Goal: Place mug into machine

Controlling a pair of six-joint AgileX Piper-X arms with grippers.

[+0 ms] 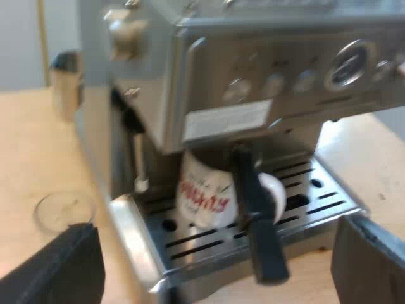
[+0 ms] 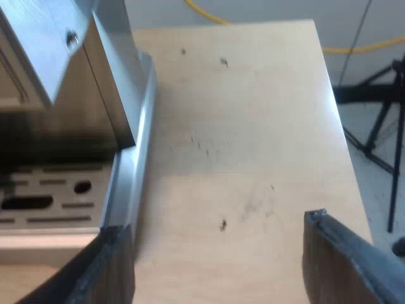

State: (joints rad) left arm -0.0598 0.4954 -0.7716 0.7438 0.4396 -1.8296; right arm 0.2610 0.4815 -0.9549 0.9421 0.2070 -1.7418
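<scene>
A white mug (image 1: 205,193) with red lettering stands on the slotted drip tray (image 1: 319,202) of the espresso machine (image 1: 285,69), under its front overhang, and it looks slightly tilted. The holder's dark handle (image 1: 256,225) juts out from the machine's front, crossing just before the mug. My left gripper (image 1: 214,266) hangs open a short way in front of the tray, with nothing between its fingers. My right gripper (image 2: 216,240) is open over bare wooden table (image 2: 240,126), beside the machine's side edge (image 2: 136,164).
A measuring glass (image 1: 63,212) stands on the table close to the machine's side, near one left finger. A metal jug (image 1: 65,82) is farther off by the machine's corner. A steam wand (image 1: 138,158) hangs at the tray's side. Past the table edge stands a tripod (image 2: 380,126).
</scene>
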